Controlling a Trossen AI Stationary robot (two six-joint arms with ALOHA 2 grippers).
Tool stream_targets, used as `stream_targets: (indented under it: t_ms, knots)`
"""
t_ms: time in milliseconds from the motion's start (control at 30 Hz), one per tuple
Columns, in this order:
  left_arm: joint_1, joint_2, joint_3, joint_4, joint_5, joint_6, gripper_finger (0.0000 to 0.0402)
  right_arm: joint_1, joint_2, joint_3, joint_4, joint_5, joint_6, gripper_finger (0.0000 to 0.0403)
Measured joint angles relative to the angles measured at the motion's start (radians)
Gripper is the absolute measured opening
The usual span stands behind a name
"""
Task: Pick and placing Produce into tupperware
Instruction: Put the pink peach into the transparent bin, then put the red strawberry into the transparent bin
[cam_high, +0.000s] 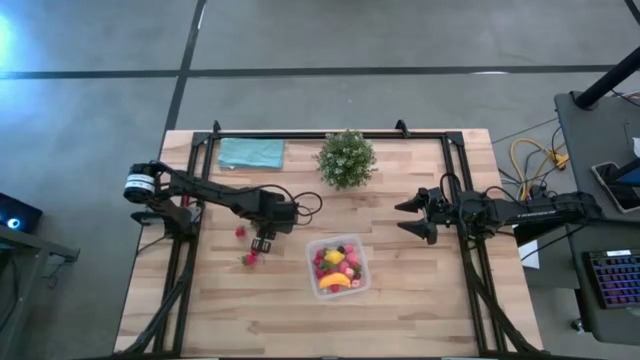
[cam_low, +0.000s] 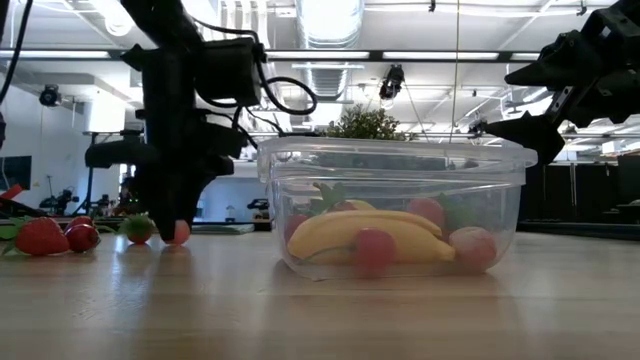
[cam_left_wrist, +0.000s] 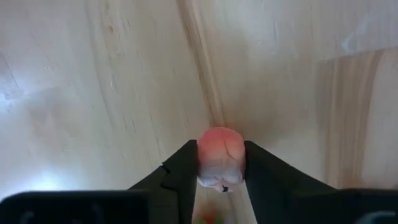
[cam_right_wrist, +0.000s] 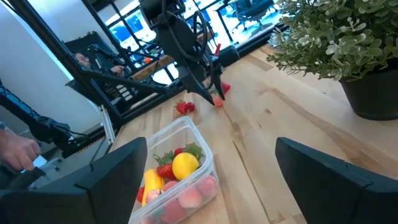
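The left gripper (cam_left_wrist: 221, 171) stands tip-down on the counter (cam_high: 420, 310), its jaws closed on a pink fruit (cam_left_wrist: 220, 157) that rests on or just above the wood. The tupperware (cam_high: 338, 267), already holding a banana (cam_low: 365, 237) and other pieces, sits toward 3 o'clock from it in the high view. A sound lift goes straight up, clears the rim, then releases over the middle. More strawberries (cam_high: 248, 259) lie just beside the gripper. The right gripper (cam_high: 415, 216) waits open, toward 1 o'clock of the tupperware.

text: none legible | labels: none | brands: none | numbers: none | signs: none
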Motion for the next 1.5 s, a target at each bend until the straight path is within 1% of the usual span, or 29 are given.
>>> stream_targets:
  t_ms: [133,200,300,367,433,567,633,700,900,1067,1167,1300,1367,1500]
  knots:
    - [0.000,-0.035,0.045,-0.074,0.000,-0.032,0.0079,0.000,0.000,0.000,0.000,0.000,0.000,0.0350]
    - [0.000,-0.061,0.081,-0.109,0.000,-0.052,0.0076,0.000,0.000,0.000,0.000,0.000,0.000,0.0349]
    - [0.000,-0.113,0.148,-0.116,0.001,-0.076,0.0075,0.000,0.000,0.000,0.000,0.000,0.000,0.0346]
    - [0.000,-0.147,0.199,-0.092,0.016,-0.078,0.0075,0.000,0.000,0.000,0.000,0.000,0.000,0.0345]
    - [0.000,-0.177,0.239,-0.045,0.053,-0.078,0.0074,0.000,0.000,0.000,0.000,0.000,0.000,0.0347]
    - [-0.002,-0.195,0.294,0.133,0.172,-0.080,0.0074,0.000,0.000,0.000,0.000,0.000,0.000,0.0350]
    - [-0.011,-0.174,0.315,0.204,0.222,-0.081,0.0074,0.000,0.000,0.000,0.000,0.000,0.000,0.0349]
    - [-0.029,-0.134,0.347,0.252,0.235,-0.080,0.0074,0.000,0.000,0.000,0.000,0.000,0.000,0.0346]
    - [-0.090,0.056,0.469,0.238,0.242,-0.077,0.0074,0.000,0.000,0.000,0.000,0.000,0.000,0.0343]
    - [-0.107,0.180,0.547,0.235,0.243,-0.080,0.0076,0.000,0.000,0.000,0.000,0.000,0.000,0.0347]
    - [-0.107,0.224,0.587,0.237,0.231,-0.155,0.0092,0.000,0.000,0.000,0.000,0.000,0.000,0.0350]
    - [-0.100,0.249,0.603,0.238,0.223,-0.275,0.0137,0.000,0.000,0.000,0.000,0.000,0.000,0.0347]
    - [-0.099,0.251,0.603,0.224,0.222,-0.310,0.0162,0.000,0.000,0.000,0.000,0.000,0.000,0.0345]
    - [-0.098,0.236,0.603,0.183,0.220,-0.320,0.0210,0.000,0.000,0.000,0.000,0.000,0.000,0.0347]
